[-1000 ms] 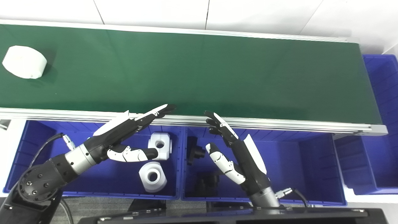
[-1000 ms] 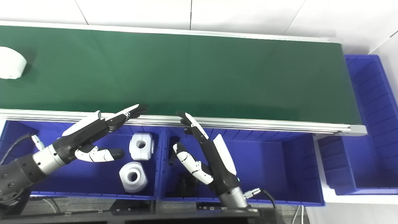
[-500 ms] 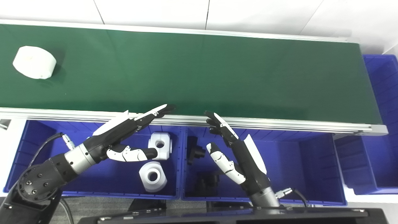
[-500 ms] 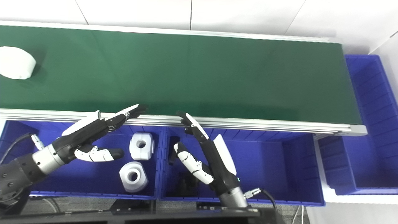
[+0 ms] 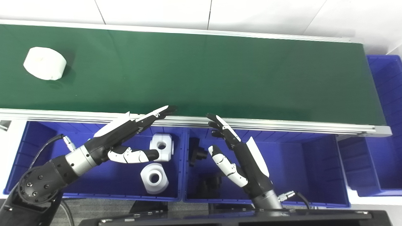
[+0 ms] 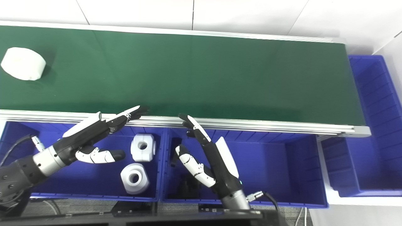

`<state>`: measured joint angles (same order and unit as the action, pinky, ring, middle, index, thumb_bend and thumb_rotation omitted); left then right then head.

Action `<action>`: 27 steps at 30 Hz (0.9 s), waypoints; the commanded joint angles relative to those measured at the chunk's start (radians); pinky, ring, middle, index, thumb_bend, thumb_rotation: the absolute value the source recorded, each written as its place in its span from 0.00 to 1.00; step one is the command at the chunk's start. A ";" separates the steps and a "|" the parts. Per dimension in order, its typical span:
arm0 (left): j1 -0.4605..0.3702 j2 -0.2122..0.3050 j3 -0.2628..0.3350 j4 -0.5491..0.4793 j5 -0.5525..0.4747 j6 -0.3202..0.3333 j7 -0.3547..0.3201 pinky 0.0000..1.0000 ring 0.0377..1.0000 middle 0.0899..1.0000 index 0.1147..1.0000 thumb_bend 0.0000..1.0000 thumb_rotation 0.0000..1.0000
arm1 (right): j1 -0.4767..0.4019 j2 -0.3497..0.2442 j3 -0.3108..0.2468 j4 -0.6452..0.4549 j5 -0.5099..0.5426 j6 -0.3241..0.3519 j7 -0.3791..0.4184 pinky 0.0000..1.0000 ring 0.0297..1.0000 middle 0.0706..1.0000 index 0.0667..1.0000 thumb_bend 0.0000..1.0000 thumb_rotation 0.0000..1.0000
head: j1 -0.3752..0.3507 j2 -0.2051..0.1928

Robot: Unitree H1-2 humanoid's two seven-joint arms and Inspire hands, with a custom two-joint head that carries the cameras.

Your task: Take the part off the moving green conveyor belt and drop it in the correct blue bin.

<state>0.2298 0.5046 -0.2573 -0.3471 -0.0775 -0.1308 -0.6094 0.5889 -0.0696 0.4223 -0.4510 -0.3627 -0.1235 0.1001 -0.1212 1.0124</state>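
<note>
A white round part [image 5: 45, 63] rides on the green conveyor belt [image 5: 201, 72] at its far left. My left hand [image 5: 125, 138] hovers open over the left blue bin [image 5: 37, 163], fingertips reaching the belt's near rail. Over the middle blue bin [image 5: 301, 166] my right hand [image 5: 237, 153] is open too, fingers pointing up toward the rail. Neither hand holds anything, and both are far right of the part.
Two white parts [image 5: 161, 147] [image 5: 154, 178] lie in the left bin. Black parts [image 5: 198, 153] [image 5: 209, 185] lie in the middle bin. A third blue bin [image 5: 386, 125] wraps around the belt's right end. A dark ledge [image 5: 238, 218] runs along the bottom edge.
The white part has travelled rightward along the belt. The right hand shifted very slightly; the left hand stayed put.
</note>
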 commanded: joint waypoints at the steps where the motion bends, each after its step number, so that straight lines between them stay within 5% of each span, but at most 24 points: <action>1: -0.004 0.011 0.008 -0.025 0.001 -0.024 0.010 1.00 1.00 1.00 1.00 0.34 0.69 | 0.010 0.012 0.005 -0.024 0.003 -0.016 -0.011 0.84 0.90 0.94 0.92 0.33 0.86 | 0.002 0.002; 27: -0.006 0.011 0.003 -0.030 -0.003 -0.017 0.006 1.00 1.00 1.00 1.00 0.34 0.68 | 0.011 0.015 0.008 -0.020 -0.001 -0.024 -0.016 0.84 0.90 0.93 0.91 0.33 0.86 | 0.005 0.005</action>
<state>0.2297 0.5047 -0.2598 -0.3504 -0.0754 -0.1308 -0.6100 0.5893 -0.0676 0.4241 -0.4510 -0.3690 -0.1235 0.0983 -0.1166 1.0170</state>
